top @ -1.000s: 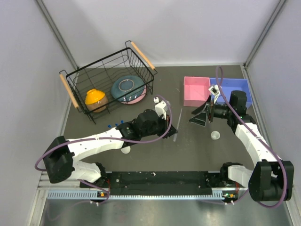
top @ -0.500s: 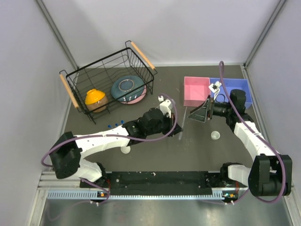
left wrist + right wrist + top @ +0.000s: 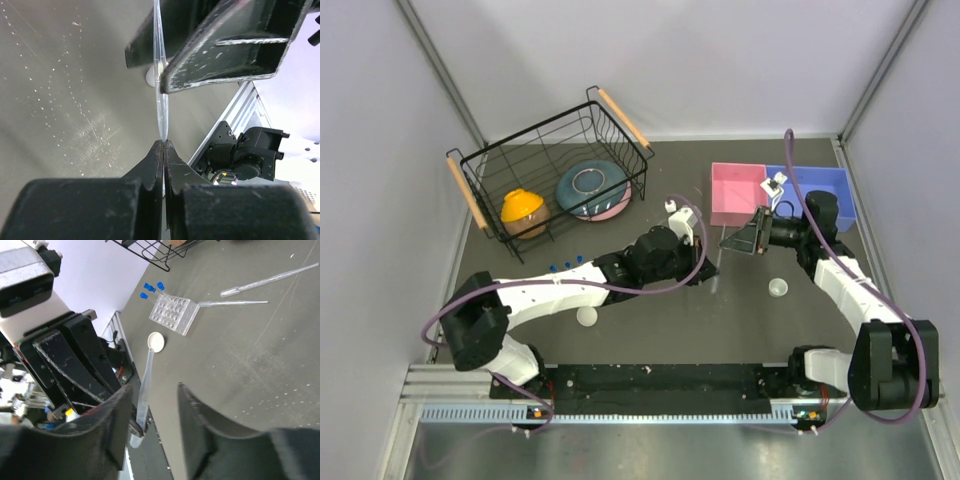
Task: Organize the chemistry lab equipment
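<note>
My left gripper [image 3: 164, 143] [image 3: 708, 272] is shut on the thick end of a clear rod [image 3: 161, 95] and holds it above the table. The rod [image 3: 143, 395] reaches in between the fingers of my right gripper [image 3: 154, 389] [image 3: 728, 243]. Those jaws stand apart, with the rod close to the left finger [image 3: 117, 410]. On the table lie the clear tube rack [image 3: 173, 314], blue-capped tubes [image 3: 150, 290] [image 3: 565, 265], two more rods [image 3: 270, 280] [image 3: 232, 303] and a white cup [image 3: 156, 341] [image 3: 587, 316]. A second white cup [image 3: 778, 287] sits near my right arm.
A black wire basket [image 3: 470, 190] at the back left holds an orange bowl [image 3: 523, 208] and a teal-pink bowl [image 3: 592, 188]. A pink bin [image 3: 736, 192] and a blue bin [image 3: 820, 185] stand at the back right, just behind my right gripper.
My left arm has carried the rod to the right, up to the right gripper. The right gripper has stayed nearly in place, and its jaws have narrowed around the rod.
</note>
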`<act>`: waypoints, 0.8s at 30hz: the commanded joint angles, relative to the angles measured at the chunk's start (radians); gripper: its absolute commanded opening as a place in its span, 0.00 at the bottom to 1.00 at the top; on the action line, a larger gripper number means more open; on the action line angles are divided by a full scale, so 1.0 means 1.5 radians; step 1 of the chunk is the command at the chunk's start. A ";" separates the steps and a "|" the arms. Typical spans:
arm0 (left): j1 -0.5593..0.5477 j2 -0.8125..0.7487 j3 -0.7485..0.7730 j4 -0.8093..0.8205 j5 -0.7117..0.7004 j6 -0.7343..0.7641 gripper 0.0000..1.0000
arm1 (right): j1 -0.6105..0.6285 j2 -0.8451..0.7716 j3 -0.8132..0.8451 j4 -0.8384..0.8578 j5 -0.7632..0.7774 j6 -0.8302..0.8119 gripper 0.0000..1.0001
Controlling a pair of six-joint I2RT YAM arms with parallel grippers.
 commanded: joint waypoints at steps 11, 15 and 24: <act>-0.003 -0.016 0.027 0.018 -0.018 0.016 0.53 | 0.024 -0.007 0.030 -0.027 -0.008 -0.067 0.00; -0.004 -0.109 0.000 -0.070 -0.078 0.064 0.79 | 0.022 -0.027 0.044 -0.075 0.029 -0.126 0.00; -0.003 -0.406 -0.043 -0.375 -0.261 0.143 0.99 | -0.016 -0.051 0.106 -0.187 0.160 -0.261 0.00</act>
